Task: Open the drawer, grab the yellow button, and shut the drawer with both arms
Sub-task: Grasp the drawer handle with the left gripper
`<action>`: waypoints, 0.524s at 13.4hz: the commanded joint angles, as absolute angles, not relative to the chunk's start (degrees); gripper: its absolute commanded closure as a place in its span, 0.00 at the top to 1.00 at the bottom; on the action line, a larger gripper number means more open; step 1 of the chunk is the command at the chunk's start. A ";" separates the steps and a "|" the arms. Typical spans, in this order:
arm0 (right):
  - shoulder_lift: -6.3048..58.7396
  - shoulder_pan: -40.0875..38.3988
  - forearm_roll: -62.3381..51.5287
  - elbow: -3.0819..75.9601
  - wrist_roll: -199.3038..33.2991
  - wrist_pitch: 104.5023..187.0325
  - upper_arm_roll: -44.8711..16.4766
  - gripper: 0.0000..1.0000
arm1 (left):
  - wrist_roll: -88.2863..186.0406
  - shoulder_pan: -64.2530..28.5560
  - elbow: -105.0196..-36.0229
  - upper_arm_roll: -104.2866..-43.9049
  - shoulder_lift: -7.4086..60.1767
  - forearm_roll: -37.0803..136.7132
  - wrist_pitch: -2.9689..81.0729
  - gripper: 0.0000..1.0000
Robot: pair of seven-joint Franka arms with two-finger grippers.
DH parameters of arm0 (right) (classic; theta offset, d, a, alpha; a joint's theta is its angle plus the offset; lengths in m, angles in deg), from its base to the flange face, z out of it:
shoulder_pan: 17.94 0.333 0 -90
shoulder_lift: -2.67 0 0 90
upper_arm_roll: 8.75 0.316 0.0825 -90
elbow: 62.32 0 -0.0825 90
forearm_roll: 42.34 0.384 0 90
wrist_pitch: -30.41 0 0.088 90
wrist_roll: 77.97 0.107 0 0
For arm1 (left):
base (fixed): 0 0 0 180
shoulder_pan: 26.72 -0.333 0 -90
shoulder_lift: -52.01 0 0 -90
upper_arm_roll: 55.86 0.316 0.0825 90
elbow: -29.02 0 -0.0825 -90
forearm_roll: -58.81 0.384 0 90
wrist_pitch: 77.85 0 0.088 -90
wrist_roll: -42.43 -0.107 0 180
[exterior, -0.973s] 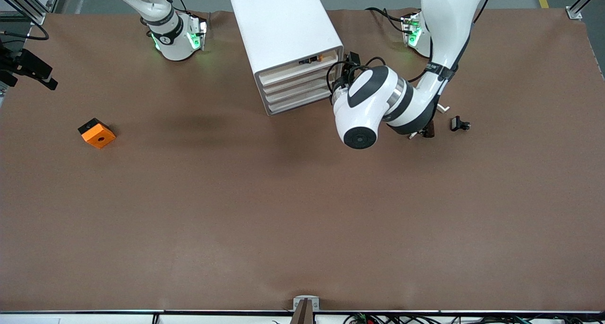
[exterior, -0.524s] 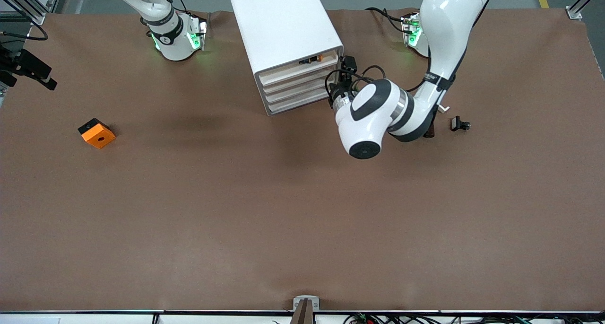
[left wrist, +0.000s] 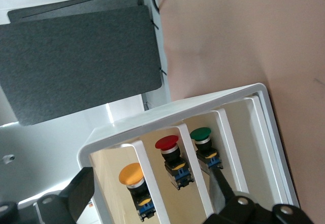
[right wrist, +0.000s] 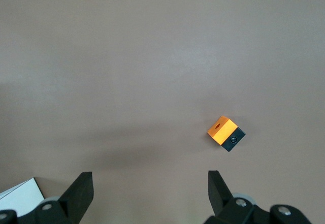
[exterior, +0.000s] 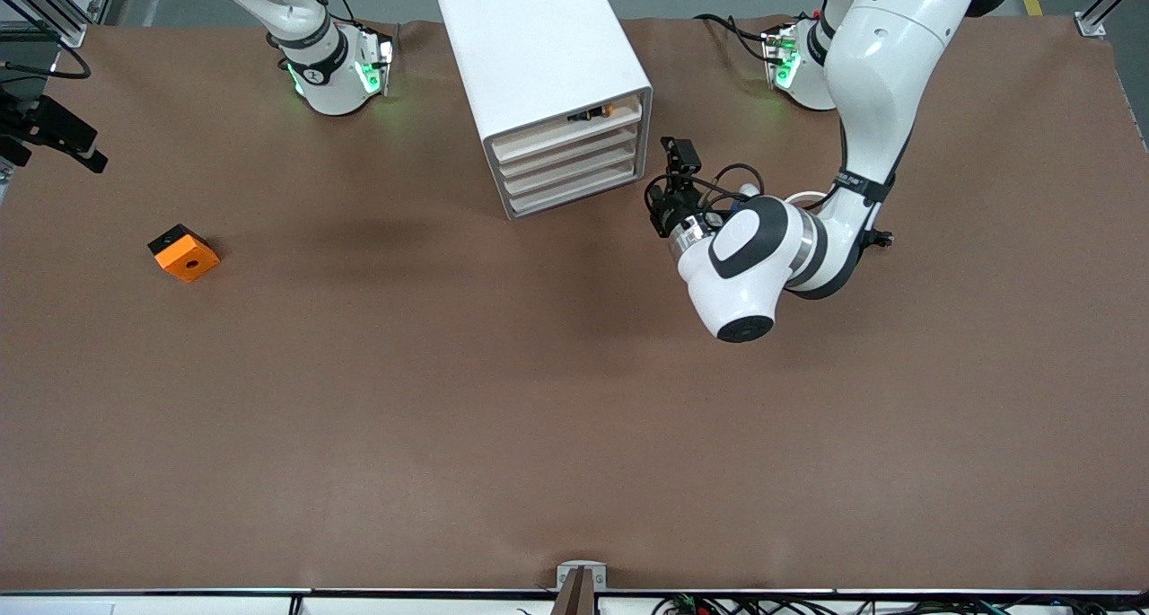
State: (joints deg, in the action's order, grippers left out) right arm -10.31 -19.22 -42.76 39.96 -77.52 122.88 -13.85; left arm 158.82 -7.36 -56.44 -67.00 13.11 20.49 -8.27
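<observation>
Orange marks the distractor first: the orange block [exterior: 184,252] lies well apart from the cabinet [exterior: 537,54], toward the right arm's end of the table and nearer the front camera. The right gripper [right wrist: 147,196] hangs over that stretch of table with its fingers spread wide and nothing between them. A corner of the cabinet just shows in its wrist view, and this arm waits.

At the cabinet, the drawer [exterior: 574,123] is the top tier, and its inside shows in the left wrist view, but it is still shut, flush with the cabinet's open-fronted face. The button [left wrist: 133,179] lies in the cabinet's top tier. A red button [left wrist: 170,150] and a green button [left wrist: 203,138] sit in the next two tiers below. Its body runs along the dividers, cap at one end and bluish base at the other.

The left gripper [exterior: 662,200] hovers over the table just off the cabinet's front corner, fingers parted and empty, pointing back at the drawer. It is plainly the nearer arm, with the button straight ahead of it, so a reach along that line seems the natural next move.
</observation>
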 commanded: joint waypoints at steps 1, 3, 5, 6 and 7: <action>-9.55 -19.35 -42.95 38.49 -77.62 122.26 -13.85 1.00 | 161.60 -6.34 -54.83 -67.02 11.23 17.16 -9.29 1.00; -9.55 -19.35 -42.95 38.49 -77.44 122.26 -13.85 1.00 | 161.78 -5.46 -54.92 -67.02 10.96 14.43 -9.12 1.00; -9.64 -19.35 -42.87 38.58 -76.92 122.08 -13.85 1.00 | 163.09 -4.84 -55.01 -67.02 10.61 12.59 -9.03 1.00; -9.64 -19.35 -42.87 38.58 -76.92 121.82 -13.85 1.00 | 163.36 -4.40 -55.01 -67.02 10.26 11.97 -8.86 1.00; -9.64 -19.26 -42.87 38.58 -76.92 121.82 -13.85 1.00 | 164.06 -3.88 -55.10 -67.02 9.65 11.70 -8.85 1.00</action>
